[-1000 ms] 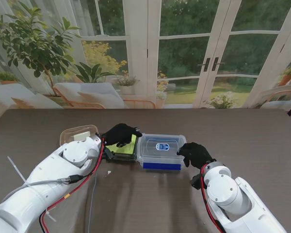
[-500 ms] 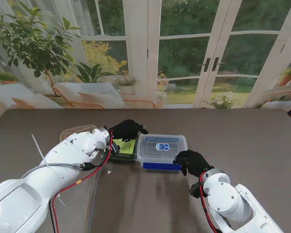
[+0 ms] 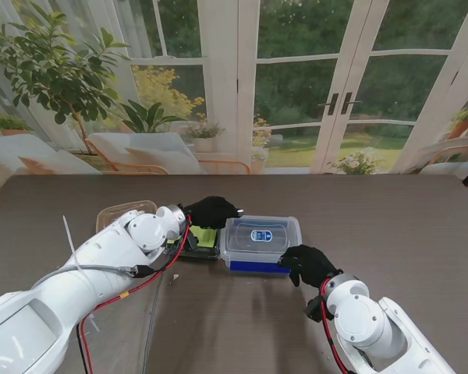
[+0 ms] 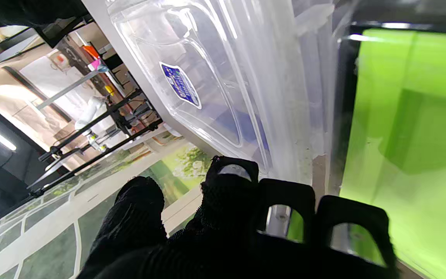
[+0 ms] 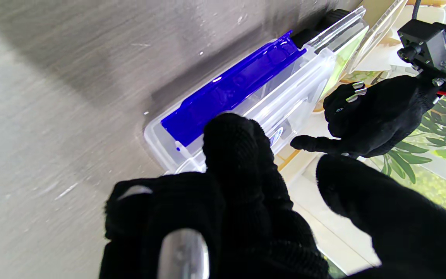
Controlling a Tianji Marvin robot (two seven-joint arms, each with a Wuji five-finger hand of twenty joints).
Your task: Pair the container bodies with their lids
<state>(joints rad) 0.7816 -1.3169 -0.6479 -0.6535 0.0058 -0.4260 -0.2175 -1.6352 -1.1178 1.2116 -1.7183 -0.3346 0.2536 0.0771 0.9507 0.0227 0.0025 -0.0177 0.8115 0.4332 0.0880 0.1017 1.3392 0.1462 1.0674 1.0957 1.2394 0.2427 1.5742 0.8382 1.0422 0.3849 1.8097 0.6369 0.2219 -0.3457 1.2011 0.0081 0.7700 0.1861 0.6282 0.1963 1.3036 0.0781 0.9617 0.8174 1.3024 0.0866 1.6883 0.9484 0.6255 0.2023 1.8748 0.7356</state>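
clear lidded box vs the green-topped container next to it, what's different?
The clear box has a see-through lid with a blue label and a blue latch along my near side; the green container is black-rimmed with an opaque lime top. The clear box looks larger. The left hand hovers over the green one. Both sit flat, side by side.
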